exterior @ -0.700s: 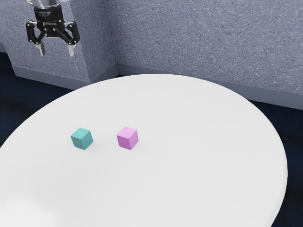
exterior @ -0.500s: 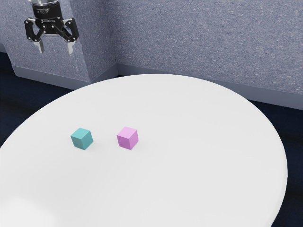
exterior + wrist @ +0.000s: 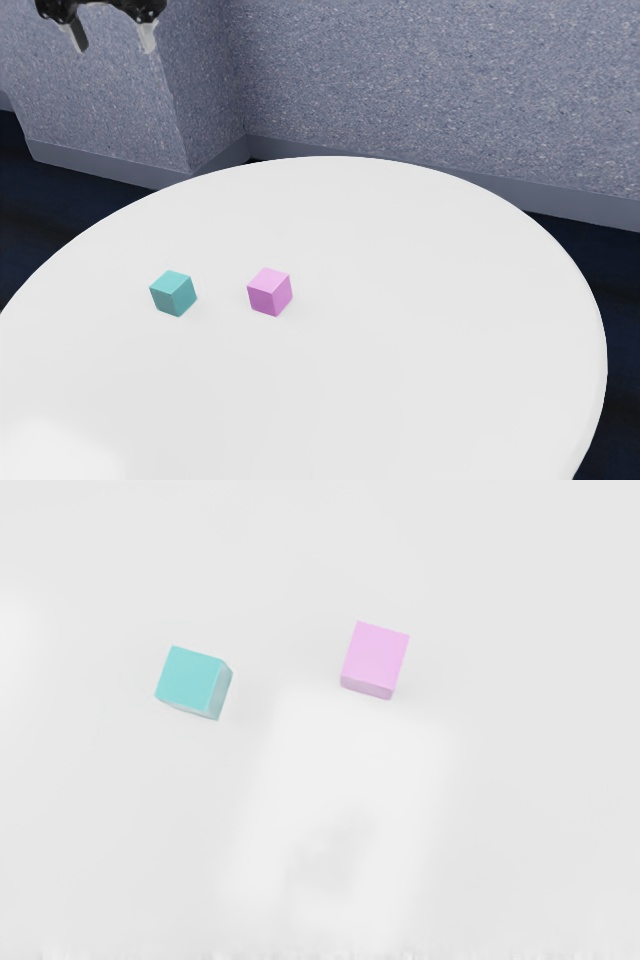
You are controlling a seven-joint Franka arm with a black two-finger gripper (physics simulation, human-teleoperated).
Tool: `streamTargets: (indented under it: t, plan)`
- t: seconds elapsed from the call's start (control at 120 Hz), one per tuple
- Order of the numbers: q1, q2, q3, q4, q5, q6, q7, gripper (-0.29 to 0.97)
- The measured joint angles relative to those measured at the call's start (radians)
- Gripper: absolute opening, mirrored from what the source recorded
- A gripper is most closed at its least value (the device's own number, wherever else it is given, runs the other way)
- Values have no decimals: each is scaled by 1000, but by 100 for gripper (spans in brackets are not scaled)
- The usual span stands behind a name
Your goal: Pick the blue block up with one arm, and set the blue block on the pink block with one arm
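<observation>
Plainly, the blue block, more teal than blue in these renders, sits flat on the round white tabletop toward the exterior view's left, untouched and free on every side. The pink block stands near it toward the exterior view's right, with a strip of bare tabletop between the two. Our end effector hangs high at the exterior view's upper left corner, well apart from both blocks. Its fingers are spread wide, with nothing between them.

We judge the step in hand to be the approach to the blue block; nothing of the task is done yet. To do it well, we bring the hand over the block's centre first and only then descend. In the wrist view the blue block and the pink block sit at nearly the same angle. We turn the wrist to the blue one, until the fingers face two of its parallel side faces rather than its corners. We keep the fingers spread until they straddle it, stop short of the tabletop, and close evenly. We expect a small cube like this to slide if one finger arrives first.

What bears things here is the tabletop alone, carrying just the two blocks. The pink block, the support to come, has a bare top face.
</observation>
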Motion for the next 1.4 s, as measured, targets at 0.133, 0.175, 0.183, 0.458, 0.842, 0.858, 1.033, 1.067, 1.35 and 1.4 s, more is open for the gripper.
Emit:
streamTargets:
  t: [0.133,0.175,0.183,0.458,0.842,0.858,1.033,1.067,1.35,1.4]
  plan:
    - [12,-30,10,-203,-16,39,-14,68]
    - [2,-64,36,-309,-31,67,-18,68]
    - [1,-74,41,-334,-34,74,-18,68]
    - [39,-528,261,-1203,-134,342,-41,68]
    - [39,-323,373,-1432,31,935,139,68]
    - [39,-310,374,-1425,32,954,158,68]
    - [39,-228,370,-1356,32,1018,384,68]
    - [39,-210,368,-1351,32,1022,426,68]
    - [15,24,326,-1186,-156,1089,699,68]
    - [8,48,326,-1163,-172,1096,727,68]
